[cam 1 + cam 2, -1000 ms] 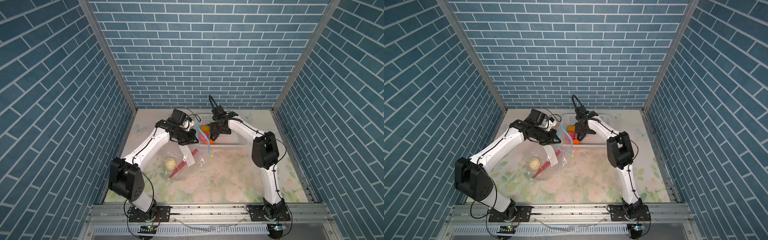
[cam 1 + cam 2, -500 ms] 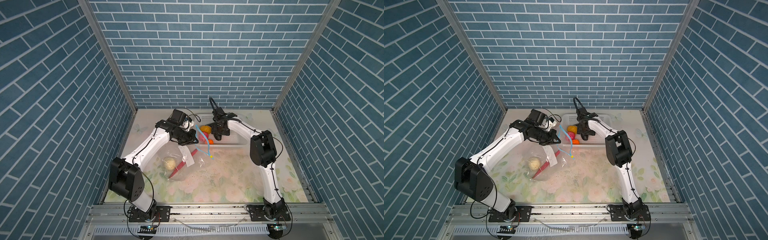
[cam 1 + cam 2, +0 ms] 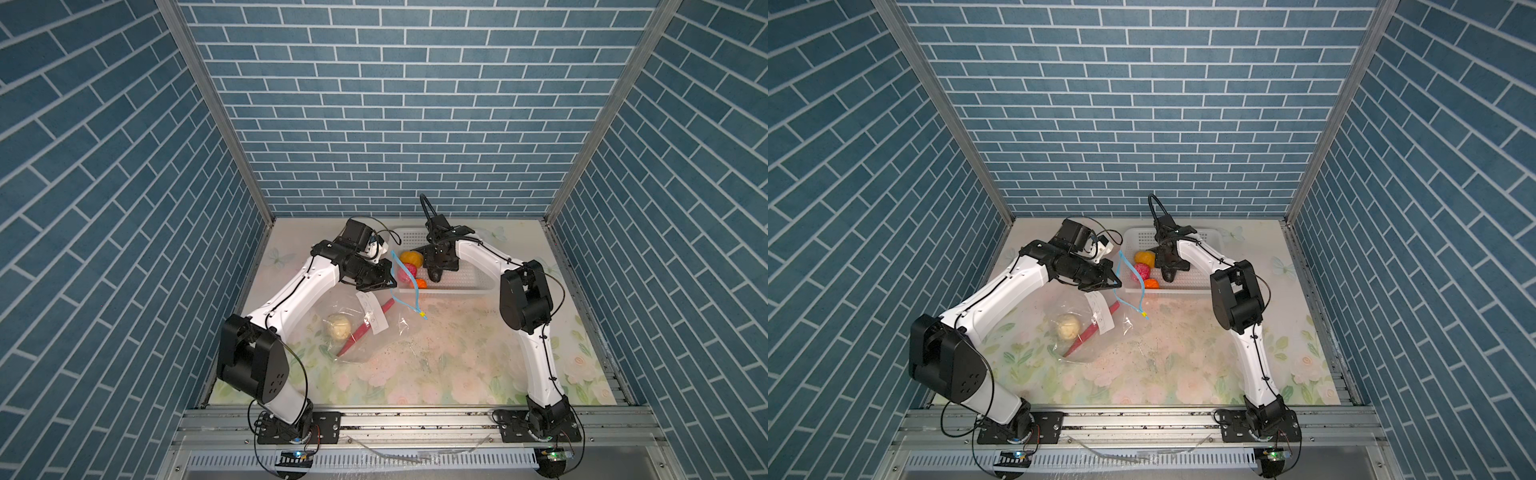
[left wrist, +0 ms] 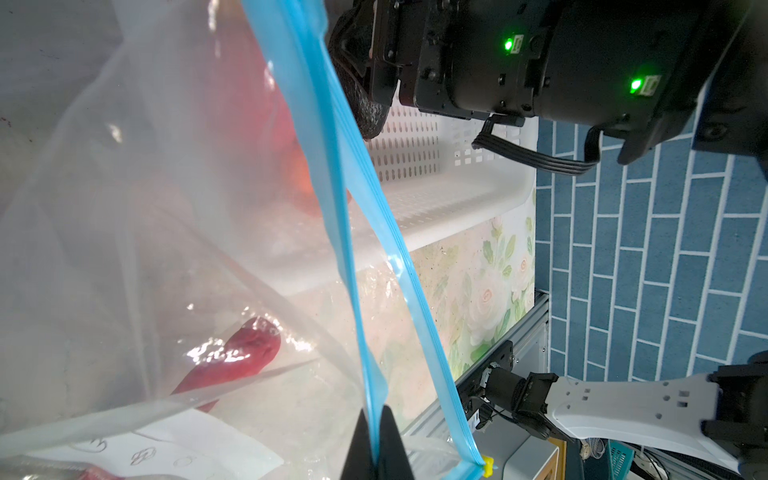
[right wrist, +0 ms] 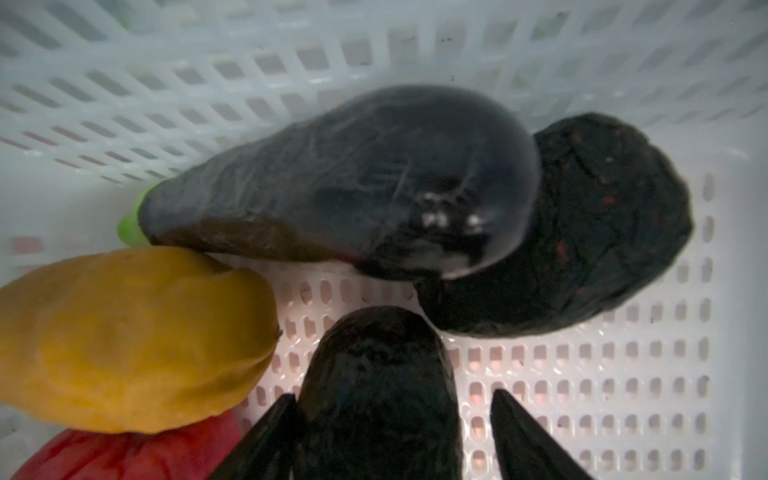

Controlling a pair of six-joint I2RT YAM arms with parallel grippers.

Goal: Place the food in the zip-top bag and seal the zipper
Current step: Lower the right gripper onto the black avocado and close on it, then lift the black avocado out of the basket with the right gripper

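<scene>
Right gripper (image 5: 393, 397) has shifted slightly within the white basket (image 3: 465, 291), upper centre in both top views, jaws apart astride a black oval (image 5: 378, 365), one finger touching, not yet clamped. Cream ball (image 3: 337, 327) and red strip (image 3: 353, 340) lie inside the zip-top bag (image 3: 395, 330), centre-left. Yellow piece (image 5: 124, 340), pink ball (image 3: 404, 274) and black ovals remain; left gripper (image 4: 376, 436) pinches the unsealed zipper (image 4: 332, 166).

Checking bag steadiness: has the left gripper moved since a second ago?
No. The left gripper stays beside the basket, at its left end, shut on the zipper.
</scene>
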